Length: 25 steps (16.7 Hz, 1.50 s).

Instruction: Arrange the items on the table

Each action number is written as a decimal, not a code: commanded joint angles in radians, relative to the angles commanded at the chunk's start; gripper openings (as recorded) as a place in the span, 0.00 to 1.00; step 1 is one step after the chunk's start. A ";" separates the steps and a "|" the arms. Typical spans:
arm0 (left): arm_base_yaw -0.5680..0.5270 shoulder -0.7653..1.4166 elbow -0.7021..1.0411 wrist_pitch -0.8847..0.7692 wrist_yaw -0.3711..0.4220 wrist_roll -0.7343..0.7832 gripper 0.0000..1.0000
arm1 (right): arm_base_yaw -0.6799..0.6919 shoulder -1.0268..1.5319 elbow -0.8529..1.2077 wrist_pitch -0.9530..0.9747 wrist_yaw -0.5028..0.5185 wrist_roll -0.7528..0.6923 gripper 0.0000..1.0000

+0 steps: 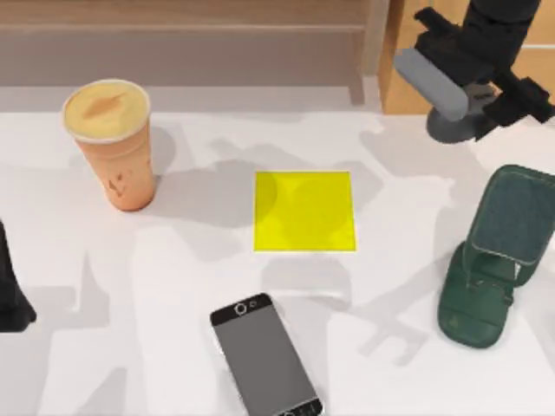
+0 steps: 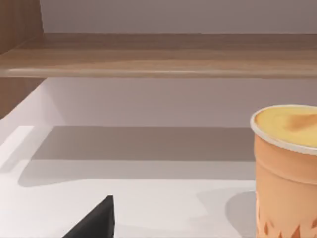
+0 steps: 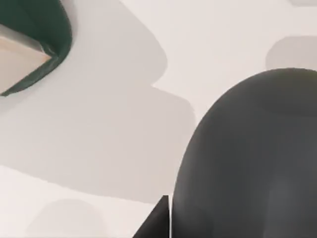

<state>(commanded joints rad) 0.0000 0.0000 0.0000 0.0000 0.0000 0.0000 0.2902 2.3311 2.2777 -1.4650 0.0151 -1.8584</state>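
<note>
Up at the table's (image 1: 173, 286) far right, my right gripper (image 1: 473, 113) holds the mouse (image 1: 455, 126). Phone stand (image 1: 494, 260) nearby, yellow pad (image 1: 303, 211) centre; cup (image 1: 111, 143) far left, smartphone (image 1: 264, 360) near edge. Left gripper (image 1: 10, 295) parked left.

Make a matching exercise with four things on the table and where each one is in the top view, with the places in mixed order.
Things:
1. orange cup
2. yellow pad
3. smartphone
4. green phone stand

Places:
A. right edge
B. middle
C. far left
D. near edge, centre

Pairs: 1-C, 2-B, 3-D, 4-A
</note>
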 joint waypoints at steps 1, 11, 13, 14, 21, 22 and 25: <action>0.000 0.000 0.000 0.000 0.000 0.000 1.00 | 0.043 0.067 0.084 -0.021 -0.001 -0.085 0.00; 0.000 0.000 0.000 0.000 0.000 0.000 1.00 | 0.313 0.521 0.615 -0.159 -0.010 -0.625 0.00; 0.000 0.000 0.000 0.000 0.000 0.000 1.00 | 0.318 0.530 0.625 -0.162 -0.011 -0.635 0.00; 0.000 0.000 0.000 0.000 0.000 0.000 1.00 | 0.318 0.530 0.625 -0.162 -0.011 -0.635 0.00; 0.000 0.000 0.000 0.000 0.000 0.000 1.00 | 0.320 0.574 0.691 -0.188 -0.010 -0.640 0.00; 0.000 0.000 0.000 0.000 0.000 0.000 1.00 | 0.319 0.590 0.720 -0.198 -0.010 -0.639 0.00; 0.000 0.000 0.000 0.000 0.000 0.000 1.00 | 0.318 0.618 0.767 -0.217 -0.009 -0.635 0.00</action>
<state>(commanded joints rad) 0.0000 0.0000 0.0000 0.0000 0.0000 0.0000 0.6079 2.9493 3.0445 -1.6817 0.0057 -2.4935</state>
